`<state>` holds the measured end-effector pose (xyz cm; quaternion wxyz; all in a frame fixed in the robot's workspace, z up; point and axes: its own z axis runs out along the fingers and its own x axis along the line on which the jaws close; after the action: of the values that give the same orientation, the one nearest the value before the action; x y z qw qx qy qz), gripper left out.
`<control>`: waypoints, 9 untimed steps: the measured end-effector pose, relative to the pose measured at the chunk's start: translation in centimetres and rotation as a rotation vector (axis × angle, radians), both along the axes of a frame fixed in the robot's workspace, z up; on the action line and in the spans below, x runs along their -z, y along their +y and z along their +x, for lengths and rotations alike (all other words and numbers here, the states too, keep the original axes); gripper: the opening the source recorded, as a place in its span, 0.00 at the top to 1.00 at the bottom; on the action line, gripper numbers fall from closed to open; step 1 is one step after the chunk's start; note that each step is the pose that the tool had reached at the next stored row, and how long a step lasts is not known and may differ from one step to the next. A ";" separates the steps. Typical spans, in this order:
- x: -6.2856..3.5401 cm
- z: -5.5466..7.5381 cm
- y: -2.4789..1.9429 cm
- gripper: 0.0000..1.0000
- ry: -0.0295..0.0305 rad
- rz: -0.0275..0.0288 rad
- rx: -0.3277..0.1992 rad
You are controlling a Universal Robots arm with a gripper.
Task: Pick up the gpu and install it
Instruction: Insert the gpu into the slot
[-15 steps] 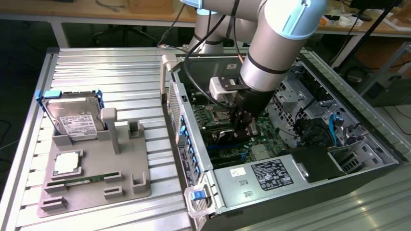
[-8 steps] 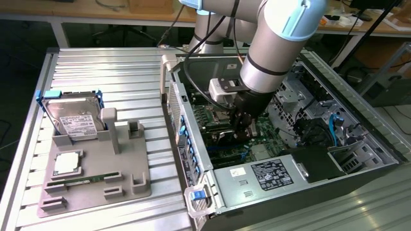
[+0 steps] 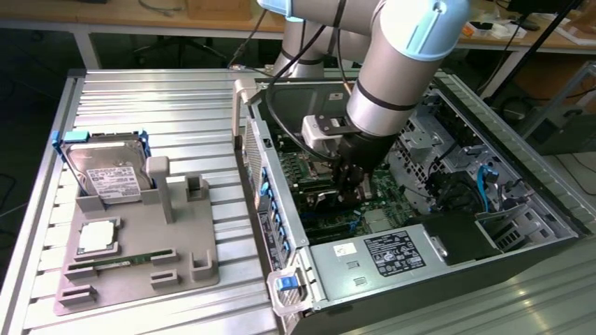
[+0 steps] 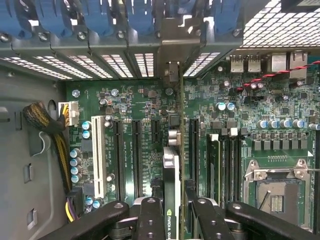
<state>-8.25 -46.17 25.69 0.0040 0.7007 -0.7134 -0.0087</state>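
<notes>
My gripper (image 3: 349, 180) reaches down into the open computer case (image 3: 521, 230), just over the motherboard (image 3: 386, 220). In the wrist view the gripper (image 4: 172, 212) is shut on the gpu (image 4: 171, 175), a thin dark card seen edge-on with an NVIDIA label. One black finger (image 4: 150, 220) presses on each face of the card. The card stands upright, in line with a long expansion slot (image 4: 193, 145) on the green motherboard (image 4: 130, 107). Its metal bracket end (image 4: 172, 50) points at the case's rear slot openings. Whether its edge sits in the slot is hidden.
Outside the case, at the exterior view's left, a grey fixture (image 3: 181, 258) holds a hard drive (image 3: 107, 174), a processor chip (image 3: 98, 237) and a green memory stick (image 3: 121, 260). Inside are the power supply (image 3: 391, 255), blue slot clips (image 4: 95, 17), a white slot (image 4: 97, 155) and the processor socket (image 4: 272, 197).
</notes>
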 end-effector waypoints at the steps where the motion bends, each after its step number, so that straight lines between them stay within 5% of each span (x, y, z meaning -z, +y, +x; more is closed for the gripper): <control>1: 0.06 0.0 0.00 0.73 0.0001 -0.0004 0.000; 9: 0.75 -0.2 0.00 0.73 -0.0001 -0.0003 0.000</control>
<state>-8.43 -46.17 24.94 0.0041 0.7006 -0.7135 -0.0085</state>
